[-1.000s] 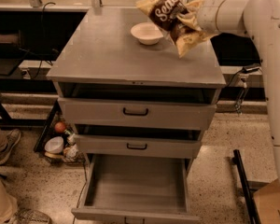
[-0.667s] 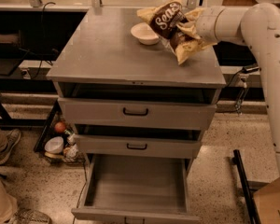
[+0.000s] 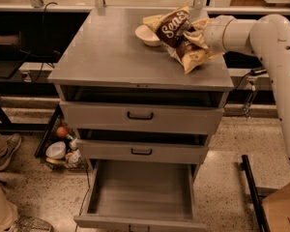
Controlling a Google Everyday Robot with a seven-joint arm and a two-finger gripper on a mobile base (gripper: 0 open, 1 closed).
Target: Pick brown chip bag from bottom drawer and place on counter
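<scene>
The brown chip bag [image 3: 172, 29] is at the back right of the counter [image 3: 111, 52], tilted, with its lower end at or just above the surface. My gripper [image 3: 190, 36] reaches in from the right on the white arm and is opening at the bag's right side, mostly hidden by the crinkled foil. The bag's upper left corner overlaps the cream bowl [image 3: 144, 36]. The bottom drawer [image 3: 140, 195] is pulled fully open below, and its grey floor is bare.
Two shallower drawers [image 3: 140, 116] with black handles stand slightly open above the bottom one. A person's leg and shoe [image 3: 2, 151] are at the left. Small items lie on the floor [image 3: 63, 149] left of the cabinet. A black bar [image 3: 249, 187] stands at the right.
My gripper has lowered the chip bag toward the counter, beside the bowl. The drawers have not moved.
</scene>
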